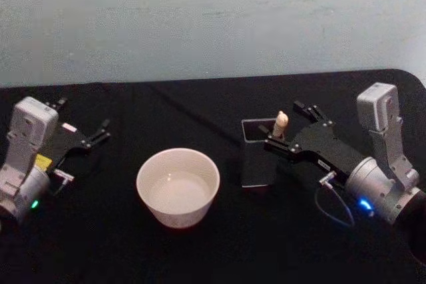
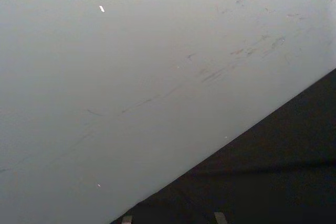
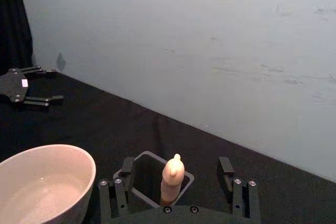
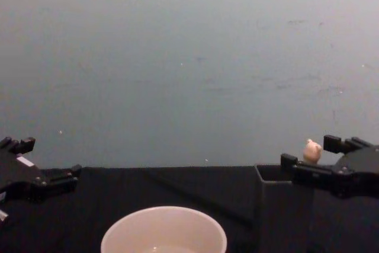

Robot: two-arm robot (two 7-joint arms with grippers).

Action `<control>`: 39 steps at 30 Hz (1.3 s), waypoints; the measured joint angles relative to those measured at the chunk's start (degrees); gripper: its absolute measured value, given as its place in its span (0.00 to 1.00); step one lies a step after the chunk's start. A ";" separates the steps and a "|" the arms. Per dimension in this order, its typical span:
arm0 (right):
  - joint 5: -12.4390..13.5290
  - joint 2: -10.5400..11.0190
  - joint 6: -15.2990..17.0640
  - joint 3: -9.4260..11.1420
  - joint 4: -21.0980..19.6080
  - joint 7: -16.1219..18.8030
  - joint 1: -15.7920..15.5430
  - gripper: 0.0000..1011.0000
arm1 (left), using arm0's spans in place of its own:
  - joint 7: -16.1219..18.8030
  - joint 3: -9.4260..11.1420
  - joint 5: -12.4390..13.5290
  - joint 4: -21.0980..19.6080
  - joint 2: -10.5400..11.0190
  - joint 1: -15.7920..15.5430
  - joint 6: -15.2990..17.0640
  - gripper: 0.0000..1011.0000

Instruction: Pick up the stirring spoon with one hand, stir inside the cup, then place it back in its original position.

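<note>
Head high, chest low; shared cup (image 1: 178, 187)

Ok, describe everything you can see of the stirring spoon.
The stirring spoon shows just its cream, smooth-looking handle, ending in a rounded, knobby top with a small point. It stands roughly upright in the dark grey square holder, its top rising above the rim; its neck and bowl are hidden inside. The right gripper is open around it, one finger on each side, with a gap between each finger and the handle. Nothing is gripping it.
</note>
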 joint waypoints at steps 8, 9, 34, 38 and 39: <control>-0.11 -0.48 1.08 0.62 0.01 0.50 -0.13 0.99 | 0.00 0.00 0.00 0.00 0.00 0.00 0.00 0.99; -0.11 -0.47 1.08 0.61 0.01 0.50 -0.13 0.99 | 0.00 0.00 0.00 0.00 0.00 0.00 0.00 0.99; -0.11 -0.36 0.82 0.44 -0.02 0.35 -0.08 0.79 | 0.00 0.00 0.00 0.00 0.00 0.00 0.00 0.99; -0.11 -0.36 0.79 0.44 -0.02 0.32 -0.08 0.68 | 0.00 0.00 0.00 0.00 0.00 0.00 0.00 0.99; -0.11 -0.36 0.79 0.44 -0.02 0.32 -0.08 0.64 | 0.00 0.00 0.00 0.00 0.00 0.00 0.00 0.99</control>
